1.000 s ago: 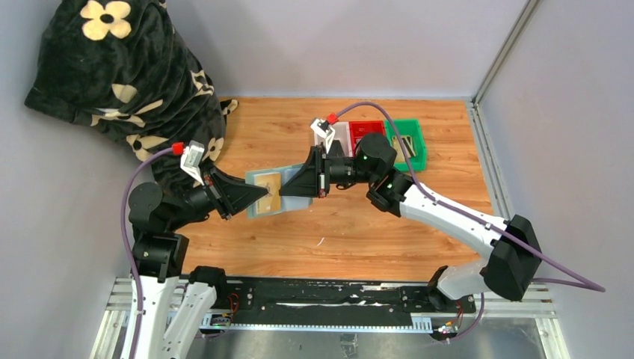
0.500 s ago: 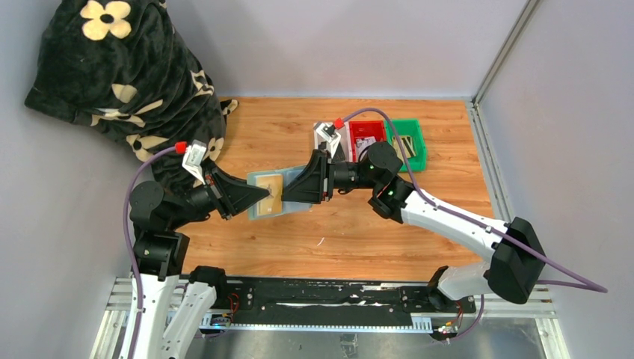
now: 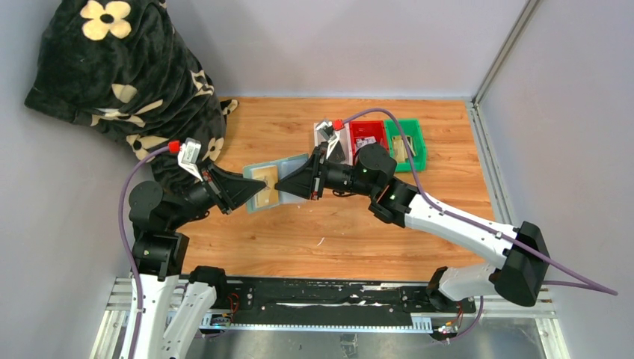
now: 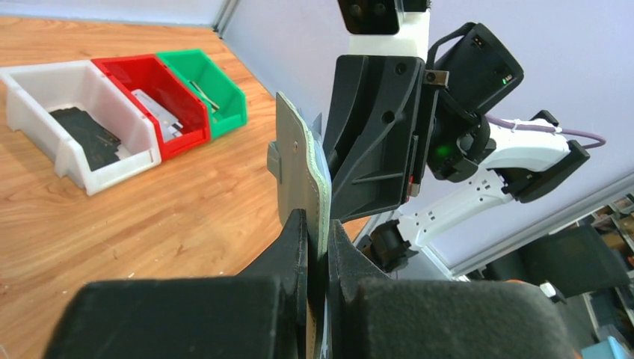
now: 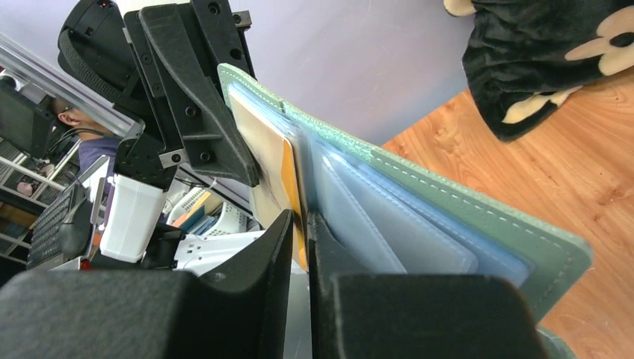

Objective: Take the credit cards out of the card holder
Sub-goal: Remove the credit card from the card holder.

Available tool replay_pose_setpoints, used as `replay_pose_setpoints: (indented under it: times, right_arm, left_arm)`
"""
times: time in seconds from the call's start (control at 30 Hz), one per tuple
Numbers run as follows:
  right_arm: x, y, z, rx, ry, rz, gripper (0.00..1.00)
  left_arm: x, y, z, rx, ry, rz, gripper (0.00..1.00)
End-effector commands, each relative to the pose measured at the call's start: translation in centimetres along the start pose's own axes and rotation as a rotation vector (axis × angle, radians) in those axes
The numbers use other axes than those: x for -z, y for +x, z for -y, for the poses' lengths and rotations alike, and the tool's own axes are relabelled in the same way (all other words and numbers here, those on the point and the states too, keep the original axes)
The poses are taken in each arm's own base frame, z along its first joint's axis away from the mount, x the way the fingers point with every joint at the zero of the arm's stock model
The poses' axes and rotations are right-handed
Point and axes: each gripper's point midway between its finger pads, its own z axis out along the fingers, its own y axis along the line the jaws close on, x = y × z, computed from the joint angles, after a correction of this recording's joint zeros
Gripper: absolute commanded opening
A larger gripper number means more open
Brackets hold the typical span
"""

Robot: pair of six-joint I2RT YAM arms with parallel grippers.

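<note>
Over the table (image 3: 336, 239), seen from above, the card holder (image 3: 256, 182) hangs open in the air between both arms. The left gripper (image 3: 253, 193) takes it from 9 o'clock and the right gripper (image 3: 278, 185) meets it from 3 o'clock. From the left wrist, the fingers are clamped on the card holder's lower edge, and its cover rises toward 12 o'clock. From the right wrist, the fingers are pinched on the tan-gold card (image 5: 287, 176) beside the pale pockets (image 5: 389, 224). Extraction looks barely begun. The next move calls for a straight pull along the pocket while the left gripper anchors the card holder.

Right hand (image 5: 300, 224) pinching tan-gold card (image 5: 269, 157), open green card holder (image 5: 463, 211), black flowered cloth (image 5: 546, 52) behind
</note>
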Motion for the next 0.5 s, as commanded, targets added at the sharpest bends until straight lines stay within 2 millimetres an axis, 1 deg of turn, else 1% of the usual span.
replay_pose_setpoints:
  times: [0.0,0.1,0.13,0.17,0.23,0.3,0.37,0.47]
  right_arm:
    - [-1.2,0.9,-2.2,0.026,-0.078,0.003,0.12]
    - [-0.5,0.8,-3.5,0.039,-0.152,0.016,0.03]
    - [-0.2,1.1,-3.5,0.038,-0.167,0.014,0.01]
    - [0.1,0.9,-4.0,0.039,-0.189,0.02,0.0]
    - [0.8,1.0,-4.2,0.032,-0.218,0.029,0.0]
    - [1.5,1.3,-3.6,0.006,-0.22,0.042,0.0]
    - [1.9,1.2,-3.2,-0.018,-0.222,0.055,0.0]
    - [2.3,1.2,-3.0,-0.051,-0.251,0.072,0.0]
  left_arm:
    - [0.2,1.0,2.0,0.017,0.098,-0.07,0.03]
    - [0.3,0.9,2.3,0.011,0.105,-0.072,0.06]
    - [0.3,0.9,2.3,0.011,0.107,-0.074,0.06]
    - [0.3,0.9,2.4,0.008,0.107,-0.075,0.06]
    - [0.4,0.8,2.7,0.003,0.113,-0.079,0.07]
    - [0.5,0.8,2.9,0.003,0.12,-0.081,0.1]
    - [0.5,0.7,3.2,0.003,0.13,-0.084,0.12]
    - [0.6,0.7,3.4,0.004,0.138,-0.087,0.13]
